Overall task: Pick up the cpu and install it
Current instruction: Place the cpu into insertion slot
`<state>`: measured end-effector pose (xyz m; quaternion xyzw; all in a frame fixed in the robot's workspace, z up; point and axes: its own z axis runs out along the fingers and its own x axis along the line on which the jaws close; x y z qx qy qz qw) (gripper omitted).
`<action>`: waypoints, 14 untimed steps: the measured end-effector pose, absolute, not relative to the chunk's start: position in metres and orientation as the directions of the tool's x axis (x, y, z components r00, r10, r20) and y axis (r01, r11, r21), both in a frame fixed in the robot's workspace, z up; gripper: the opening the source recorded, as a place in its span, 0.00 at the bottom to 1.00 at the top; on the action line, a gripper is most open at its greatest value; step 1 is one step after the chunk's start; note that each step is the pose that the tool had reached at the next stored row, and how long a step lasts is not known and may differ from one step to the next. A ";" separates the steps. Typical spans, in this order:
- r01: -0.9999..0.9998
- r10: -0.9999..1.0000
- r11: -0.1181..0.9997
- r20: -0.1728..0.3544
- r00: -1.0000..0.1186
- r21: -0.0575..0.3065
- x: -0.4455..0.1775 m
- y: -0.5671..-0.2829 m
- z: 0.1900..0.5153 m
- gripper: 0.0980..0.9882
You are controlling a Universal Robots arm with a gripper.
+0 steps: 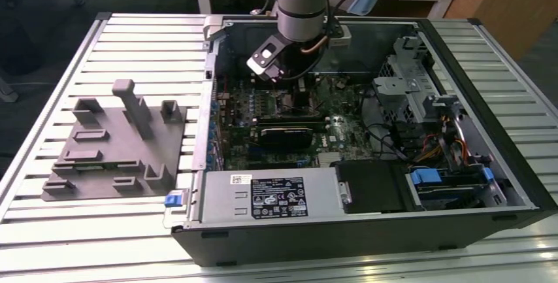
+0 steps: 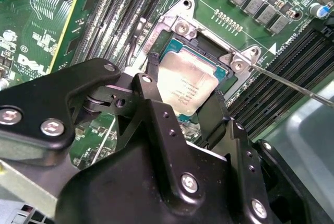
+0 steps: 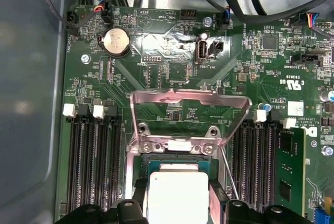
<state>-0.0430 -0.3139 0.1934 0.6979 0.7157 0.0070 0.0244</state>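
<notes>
Slatted metal tabletop (image 1: 52, 231) carries the open computer case (image 1: 349, 237), with the gray fixture tray (image 1: 114, 146) at its nine o'clock in the exterior view. Over the green motherboard (image 2: 47, 36), black fingers (image 2: 150, 75) pinch the cpu (image 2: 190, 83) by opposite edges, right at the open socket (image 2: 177, 23). Seated tilted or misaligned, it would likely bend the socket contacts.

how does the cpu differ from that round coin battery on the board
The cpu is square; the coin battery is round. The cpu looks larger than the coin battery. The cpu is gripped in the claw; the coin battery sits untouched on the board. Both have shiny silver tops.
</notes>
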 end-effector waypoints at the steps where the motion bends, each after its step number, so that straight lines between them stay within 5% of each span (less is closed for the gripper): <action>1: 0.999 0.999 0.024 -0.025 -0.023 0.044 -0.043 -0.314 0.193 0.50; 14: 0.999 1.000 0.019 -0.025 -0.018 0.044 -0.044 -0.311 0.192 0.50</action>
